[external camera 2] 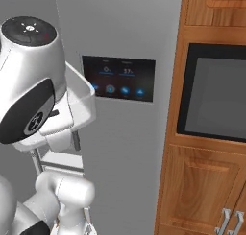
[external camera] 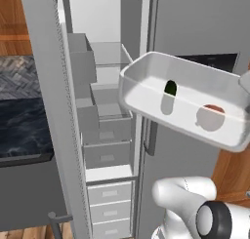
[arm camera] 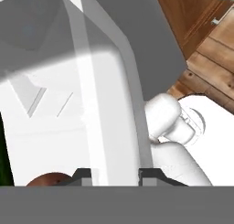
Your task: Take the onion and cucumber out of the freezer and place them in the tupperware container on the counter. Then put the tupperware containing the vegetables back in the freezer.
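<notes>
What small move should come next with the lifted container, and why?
Probably carry the container leftward toward the open freezer. The gripper is closed on its rim, it hangs in the air tilted in front of the fridge, and both the cucumber and the onion already lie inside it, so only the return to a shelf remains.

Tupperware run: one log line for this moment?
phase: carrying to freezer | gripper: shut on tupperware container rim | container: held up beside open freezer door | inside: cucumber, onion | next: likely shelf placement
</notes>
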Tool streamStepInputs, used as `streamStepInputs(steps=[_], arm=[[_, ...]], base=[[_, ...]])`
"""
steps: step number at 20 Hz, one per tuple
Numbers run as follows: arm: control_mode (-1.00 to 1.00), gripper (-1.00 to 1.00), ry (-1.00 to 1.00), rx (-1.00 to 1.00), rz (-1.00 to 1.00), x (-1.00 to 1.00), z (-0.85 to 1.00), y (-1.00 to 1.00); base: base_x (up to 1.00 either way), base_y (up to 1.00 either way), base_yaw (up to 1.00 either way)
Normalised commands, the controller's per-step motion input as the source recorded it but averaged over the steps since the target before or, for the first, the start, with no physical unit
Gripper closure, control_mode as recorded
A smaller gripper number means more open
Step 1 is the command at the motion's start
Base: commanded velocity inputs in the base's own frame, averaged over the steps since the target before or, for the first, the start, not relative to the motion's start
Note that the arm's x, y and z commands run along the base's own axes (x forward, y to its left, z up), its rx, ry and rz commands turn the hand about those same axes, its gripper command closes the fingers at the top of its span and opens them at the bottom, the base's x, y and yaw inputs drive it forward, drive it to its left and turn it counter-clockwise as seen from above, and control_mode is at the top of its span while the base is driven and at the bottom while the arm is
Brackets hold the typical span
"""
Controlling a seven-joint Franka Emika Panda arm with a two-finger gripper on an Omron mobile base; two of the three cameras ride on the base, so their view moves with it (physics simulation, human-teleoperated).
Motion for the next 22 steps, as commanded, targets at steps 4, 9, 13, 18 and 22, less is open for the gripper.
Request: streamStepInputs(steps=[4,9,13,18,22], arm=[[-1.0,1.0,0.0,0.07,-0.26,0.01,0.15,0.6],[-1.0,1.0,0.0,0.04,-0.26,0.17,0.06,0.56],[-1.0,1.0,0.0,0.02,-0.22,0.38,0.07,0.45],[-1.0,1.0,0.0,0.03,-0.09,0.26,0.12,0.34],[-1.0,1.0,0.0,0.03,0.0,0.04,0.04,0.37]], base=[[0.0,0.0,0.0],[0.0,0.0,0.0],[0.0,0.0,0.0],[0.0,0.0,0.0],[0.0,0.0,0.0]])
